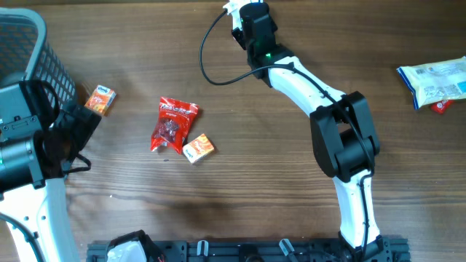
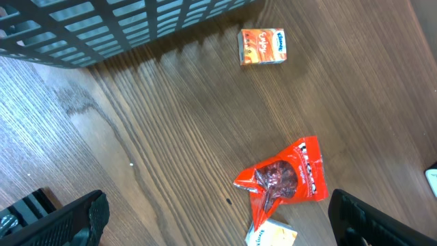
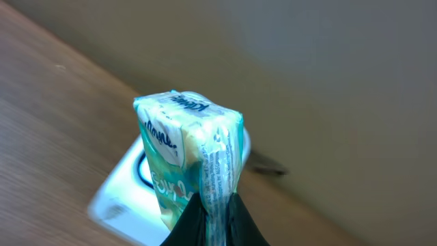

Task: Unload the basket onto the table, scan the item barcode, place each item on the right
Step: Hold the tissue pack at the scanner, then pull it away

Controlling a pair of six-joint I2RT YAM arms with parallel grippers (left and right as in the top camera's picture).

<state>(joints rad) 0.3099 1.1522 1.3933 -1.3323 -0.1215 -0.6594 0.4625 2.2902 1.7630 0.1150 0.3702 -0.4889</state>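
The item, a teal-and-white tissue pack (image 3: 186, 154), stands upright in my right gripper (image 3: 217, 202), which is shut on its crimped seam. Under and behind the pack lies a blurred white device (image 3: 121, 195) on the wood. In the overhead view the right gripper (image 1: 239, 16) is at the table's far edge, with the pack (image 1: 231, 8) showing only as a small pale tip. My left gripper (image 2: 222, 229) hangs open above the table at the left, near a red snack bag (image 2: 287, 176). Nothing is between its fingers (image 2: 65, 220).
A dark mesh basket (image 1: 44, 54) stands at the far left. On the wood lie an orange tissue pack (image 1: 102, 99), the red bag (image 1: 173, 124) and a small orange-and-white pack (image 1: 198, 148). A white-and-blue package (image 1: 433, 82) lies at the right edge. A black cable (image 1: 207, 54) loops near the right gripper.
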